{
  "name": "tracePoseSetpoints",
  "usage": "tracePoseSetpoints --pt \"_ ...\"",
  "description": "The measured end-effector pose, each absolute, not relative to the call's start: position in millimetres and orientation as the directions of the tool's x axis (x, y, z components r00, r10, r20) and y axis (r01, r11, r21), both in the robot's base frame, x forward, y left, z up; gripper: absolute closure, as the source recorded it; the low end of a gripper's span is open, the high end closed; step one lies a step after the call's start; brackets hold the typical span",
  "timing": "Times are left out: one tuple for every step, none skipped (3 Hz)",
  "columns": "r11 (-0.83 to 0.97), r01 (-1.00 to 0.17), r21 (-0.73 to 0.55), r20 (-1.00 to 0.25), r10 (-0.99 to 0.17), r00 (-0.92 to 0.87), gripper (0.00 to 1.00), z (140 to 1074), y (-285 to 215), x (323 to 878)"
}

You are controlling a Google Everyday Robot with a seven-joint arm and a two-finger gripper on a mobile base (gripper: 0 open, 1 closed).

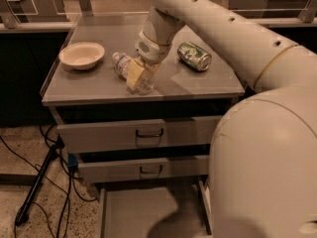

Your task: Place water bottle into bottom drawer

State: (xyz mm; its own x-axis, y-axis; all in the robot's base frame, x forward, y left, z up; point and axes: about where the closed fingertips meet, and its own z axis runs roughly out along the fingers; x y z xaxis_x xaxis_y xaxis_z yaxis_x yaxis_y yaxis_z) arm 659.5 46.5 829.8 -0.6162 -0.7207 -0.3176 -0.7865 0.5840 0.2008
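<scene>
On the cabinet top: we see the bottle lying on its side, cap end pointing back-left toward the bowl, its other end near the front edge.
Gripper: down over the bottle's middle and hiding part of it, near the centre of the top.
Grip: we cannot tell whether it is clenched on the bottle or released.
Arm: we follow it from the upper right down to the gripper, passing above the can.
Can: green, on its side, right of the gripper and apart from the bottle.
Bowl: pale, upright, at the left of the top, near the bottle's cap but not touching it.
Top drawer: pushed in, dark loop handle at its middle.
Middle drawer: pushed in, like the one above.
Bottom drawer: pulled well out, its flat grey floor facing us, a shadow across its right part.
</scene>
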Motion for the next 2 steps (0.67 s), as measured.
tracePoseSetpoints --pt "0.584 -0.787 0.201 -0.318 -0.721 -0.616 1.00 829.8 46.6 659.5" --pt "0.584 -0.786 0.201 -0.318 -0.720 -0.616 1.00 829.9 46.4 659.4"
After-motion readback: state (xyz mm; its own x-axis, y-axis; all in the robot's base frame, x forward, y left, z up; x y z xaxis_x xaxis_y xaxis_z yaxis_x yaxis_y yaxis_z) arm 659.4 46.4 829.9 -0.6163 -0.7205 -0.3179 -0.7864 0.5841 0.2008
